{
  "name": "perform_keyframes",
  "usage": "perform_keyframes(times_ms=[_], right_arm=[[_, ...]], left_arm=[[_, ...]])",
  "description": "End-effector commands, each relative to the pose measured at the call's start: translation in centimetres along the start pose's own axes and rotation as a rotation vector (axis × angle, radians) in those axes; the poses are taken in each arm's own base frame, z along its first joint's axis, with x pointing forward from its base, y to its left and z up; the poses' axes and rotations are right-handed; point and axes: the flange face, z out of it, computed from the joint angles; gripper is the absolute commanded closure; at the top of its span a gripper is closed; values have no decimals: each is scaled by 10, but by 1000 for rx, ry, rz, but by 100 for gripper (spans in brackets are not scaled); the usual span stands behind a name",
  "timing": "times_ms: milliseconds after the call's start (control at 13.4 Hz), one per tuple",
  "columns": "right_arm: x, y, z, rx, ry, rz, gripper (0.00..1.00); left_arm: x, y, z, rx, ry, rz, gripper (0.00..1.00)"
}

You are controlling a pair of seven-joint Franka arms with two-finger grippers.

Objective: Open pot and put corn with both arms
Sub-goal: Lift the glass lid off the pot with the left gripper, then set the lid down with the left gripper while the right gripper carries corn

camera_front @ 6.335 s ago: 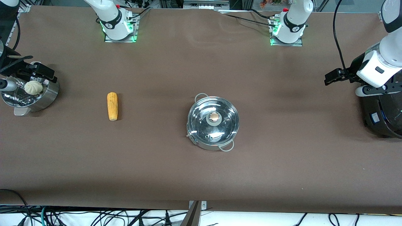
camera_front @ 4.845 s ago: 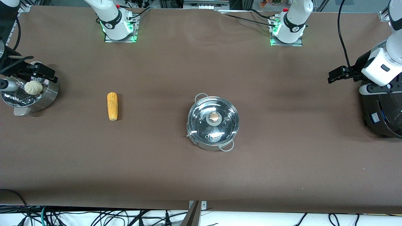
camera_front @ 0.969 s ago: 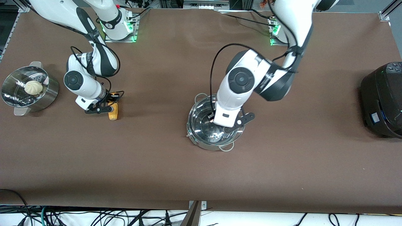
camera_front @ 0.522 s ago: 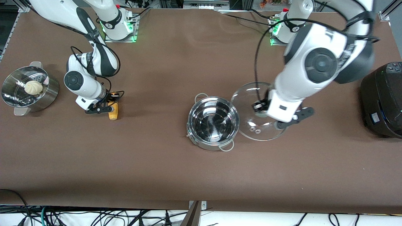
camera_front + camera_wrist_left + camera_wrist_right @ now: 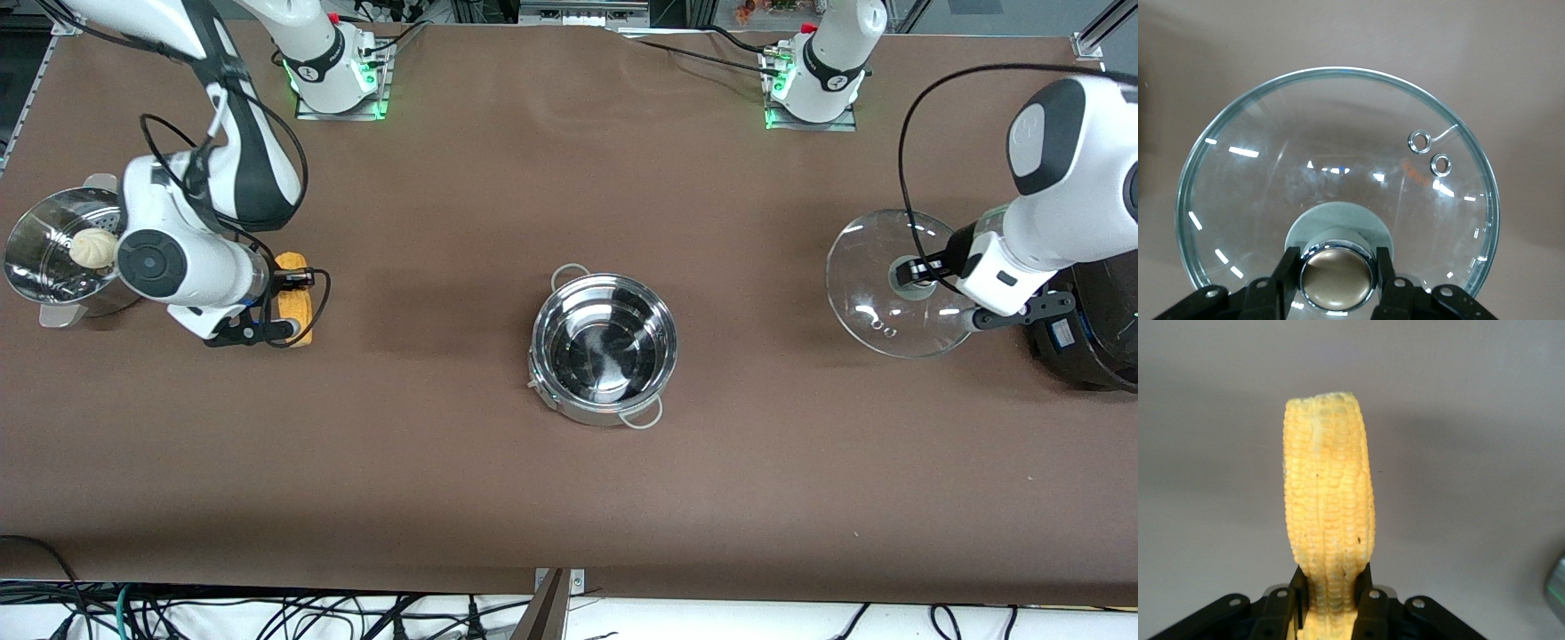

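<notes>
Pot (image 5: 604,347) sits open mid-table, nearest the front camera of the task things, nothing in it, just bare shiny steel; one wire handle points at the camera, the other away.

Left gripper (image 5: 918,269) hangs over bare table toward the left arm's end, well apart from the pot, just beside the rice cooker (image 5: 1089,293). Its fingers are clamped on the knob (image 5: 1338,276) of the glass lid (image 5: 1338,180); lid hangs level below the gripper, off the table, two small vent rings near its rim.

Right gripper (image 5: 283,304) is toward the right arm's end, well apart from the pot, over the table beside the steamer (image 5: 40,244). Its fingers are closed tight on the corn (image 5: 1329,520), gripping one end; the cob sticks straight out past the fingertips, clear of the table in the right wrist view.

Steamer is partly covered by the right arm; a white bun (image 5: 93,246) lies in it on the perforated insert.
</notes>
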Motion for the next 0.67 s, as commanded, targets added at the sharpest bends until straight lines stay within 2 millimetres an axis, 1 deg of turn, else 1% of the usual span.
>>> perform_keyframes(times_ms=[0, 75, 149, 224, 298, 373, 447, 522, 596], right_arm=[[8, -53, -46, 3, 24, 37, 99], [10, -80, -56, 40, 41, 57, 99], [15, -112, -68, 93, 60, 80, 99], [18, -138, -74, 141, 62, 120, 99], [21, -165, -76, 178, 67, 147, 99], [23, -199, -79, 201, 79, 147, 99], [25, -226, -84, 213, 95, 171, 100], [25, -253, -93, 227, 118, 202, 100], [26, -276, -99, 247, 147, 219, 100]], left_arm=[[-21, 6, 61, -7, 16, 27, 100], [-17, 7, 84, -8, 11, 27, 100], [-12, 6, 107, -7, -11, 24, 100], [-5, 7, 131, -7, -33, 22, 100], [4, 3, 152, -14, -25, 13, 100], [8, -5, 162, -19, -27, 0, 100], [11, -5, 168, -19, -34, 2, 90], [11, -5, 168, -20, -32, 2, 79], [12, -5, 170, -20, -35, -1, 37]])
